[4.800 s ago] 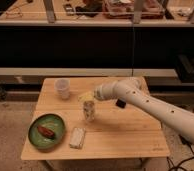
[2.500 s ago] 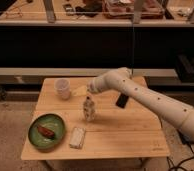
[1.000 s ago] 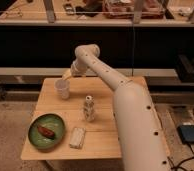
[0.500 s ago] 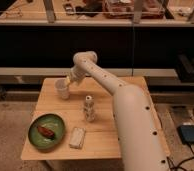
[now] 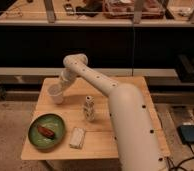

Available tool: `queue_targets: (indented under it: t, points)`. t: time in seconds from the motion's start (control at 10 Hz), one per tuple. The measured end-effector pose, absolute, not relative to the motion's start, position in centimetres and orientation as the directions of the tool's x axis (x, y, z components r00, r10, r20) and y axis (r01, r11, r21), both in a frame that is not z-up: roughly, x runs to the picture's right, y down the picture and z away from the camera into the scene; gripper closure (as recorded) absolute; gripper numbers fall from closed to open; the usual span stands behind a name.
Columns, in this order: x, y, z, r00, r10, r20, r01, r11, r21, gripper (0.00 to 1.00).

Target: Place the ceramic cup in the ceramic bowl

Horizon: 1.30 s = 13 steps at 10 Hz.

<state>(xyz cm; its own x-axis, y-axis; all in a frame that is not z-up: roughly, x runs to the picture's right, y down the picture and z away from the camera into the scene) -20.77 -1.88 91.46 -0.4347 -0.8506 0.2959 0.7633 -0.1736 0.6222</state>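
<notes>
The white ceramic cup [image 5: 55,94] stands upright at the back left of the wooden table [image 5: 120,135]. My gripper [image 5: 61,88] is at the cup's right rim, at the end of the white arm reaching from the lower right. The green ceramic bowl [image 5: 57,126] sits at the front left of the table and holds a reddish-brown object [image 5: 46,132]. The cup is about a hand's width behind the bowl.
A clear patterned bottle-like jar [image 5: 89,108] stands mid-table, right of the cup. A pale rectangular block [image 5: 77,138] lies right of the bowl near the front edge. A dark counter [image 5: 95,45] runs behind the table. A blue pad [image 5: 191,134] lies on the floor at right.
The arm has swung left from beside the jar and then lowered, so the gripper now sits at the cup. The cup has shifted a little left; the bowl, jar and block have not moved.
</notes>
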Motion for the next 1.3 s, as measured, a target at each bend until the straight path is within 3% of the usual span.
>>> queue_targets:
  t: [0.6,1.3]
  points:
    - [-17.6,-3.8,82.0,-0.484,-0.838,0.254,0.646,-0.146,0.749,1.00]
    - [-18.8,2.2,72.9,-0.686,-0.713,0.143,0.454,-0.266,0.850,1.00]
